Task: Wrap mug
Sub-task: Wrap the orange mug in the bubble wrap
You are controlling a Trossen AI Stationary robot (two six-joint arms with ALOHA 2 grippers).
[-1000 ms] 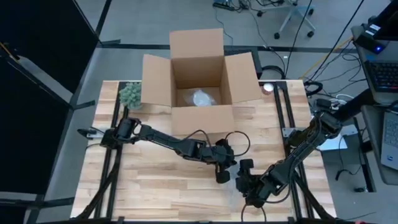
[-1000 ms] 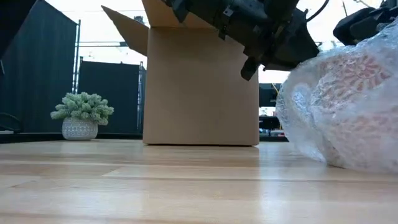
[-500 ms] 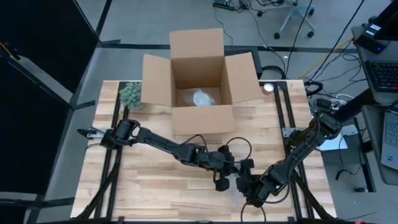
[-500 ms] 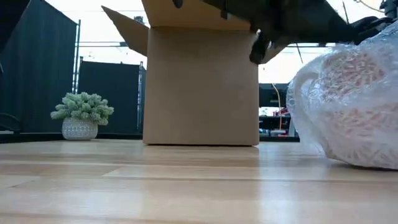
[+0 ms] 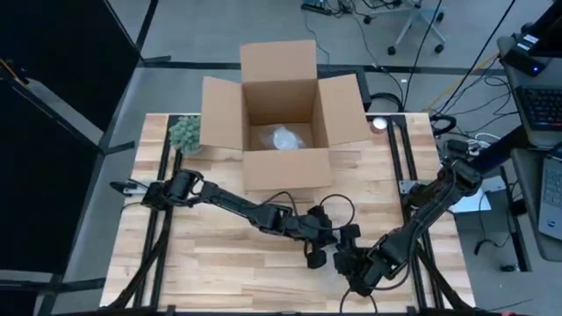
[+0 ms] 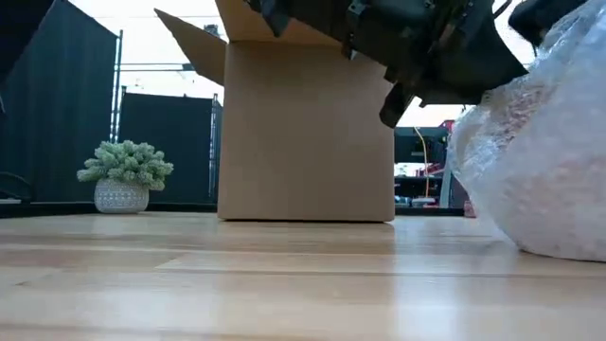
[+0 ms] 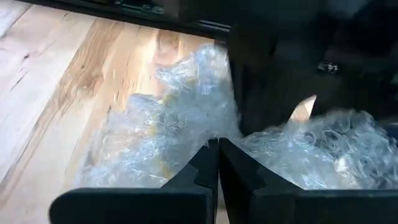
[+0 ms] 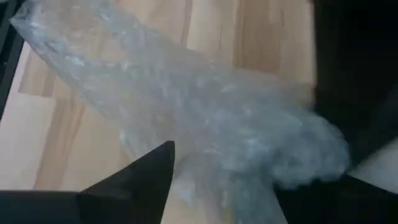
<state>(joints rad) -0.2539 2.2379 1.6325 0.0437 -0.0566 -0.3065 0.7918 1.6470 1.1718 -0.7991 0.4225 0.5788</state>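
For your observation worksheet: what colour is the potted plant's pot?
White with a fine pattern, best seen in the low view: pot.

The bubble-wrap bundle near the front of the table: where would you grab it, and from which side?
Probably by its loose, crinkled folds rather than the rounded bulk. The bubble-wrap bundle sits on the table as a soft mound, so coming down from above and pinching a raised fold seems best. The left gripper, shut, is already at such a ridge, with the right gripper close beside it.

no readable text, labels, brands or numbers on anything in view
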